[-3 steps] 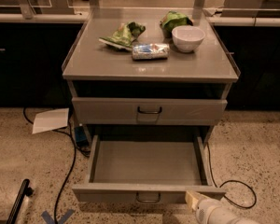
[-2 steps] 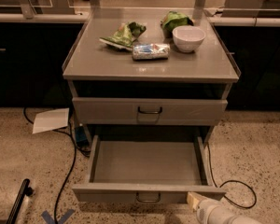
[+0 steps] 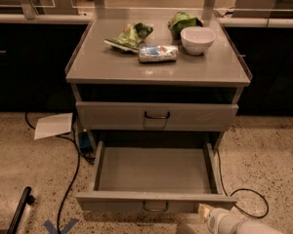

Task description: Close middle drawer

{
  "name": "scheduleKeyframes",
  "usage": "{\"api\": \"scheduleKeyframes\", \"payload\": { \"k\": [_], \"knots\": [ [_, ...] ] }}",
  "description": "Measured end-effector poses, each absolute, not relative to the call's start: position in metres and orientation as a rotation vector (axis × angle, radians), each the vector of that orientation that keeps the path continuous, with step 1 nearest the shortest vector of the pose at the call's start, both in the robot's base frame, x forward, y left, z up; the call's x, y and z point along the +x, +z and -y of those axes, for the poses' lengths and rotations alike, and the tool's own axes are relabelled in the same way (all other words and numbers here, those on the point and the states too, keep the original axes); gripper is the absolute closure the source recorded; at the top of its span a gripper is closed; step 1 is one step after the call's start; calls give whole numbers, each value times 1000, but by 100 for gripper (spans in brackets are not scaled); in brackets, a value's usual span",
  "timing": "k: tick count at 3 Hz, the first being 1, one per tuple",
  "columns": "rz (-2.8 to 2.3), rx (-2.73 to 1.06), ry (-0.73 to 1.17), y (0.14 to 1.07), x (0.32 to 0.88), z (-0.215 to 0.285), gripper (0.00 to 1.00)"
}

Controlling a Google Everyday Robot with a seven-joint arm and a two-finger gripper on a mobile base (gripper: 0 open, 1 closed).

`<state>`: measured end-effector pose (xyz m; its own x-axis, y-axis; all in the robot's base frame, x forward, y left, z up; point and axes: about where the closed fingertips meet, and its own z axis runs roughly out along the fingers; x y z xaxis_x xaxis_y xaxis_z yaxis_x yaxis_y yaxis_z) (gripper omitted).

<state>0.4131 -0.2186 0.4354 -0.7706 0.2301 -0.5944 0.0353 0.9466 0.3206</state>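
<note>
White claw on my arm sits low down, out past the front right corner of the grey tabletop, and I cannot tell if it is open or closed. It has moved down a little since a second ago, and the grey metal middle drawer sticks out just as far past the tabletop's front edge, so I think the push has not started. The claw is right by the right end of the drawer's low front, maybe touching it.
</note>
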Motion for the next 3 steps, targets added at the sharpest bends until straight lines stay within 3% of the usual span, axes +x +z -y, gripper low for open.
{"api": "scheduleKeyframes", "payload": {
  "k": [3],
  "knots": [
    [-2509,39,447,411,448,188,100]
  ]
}}
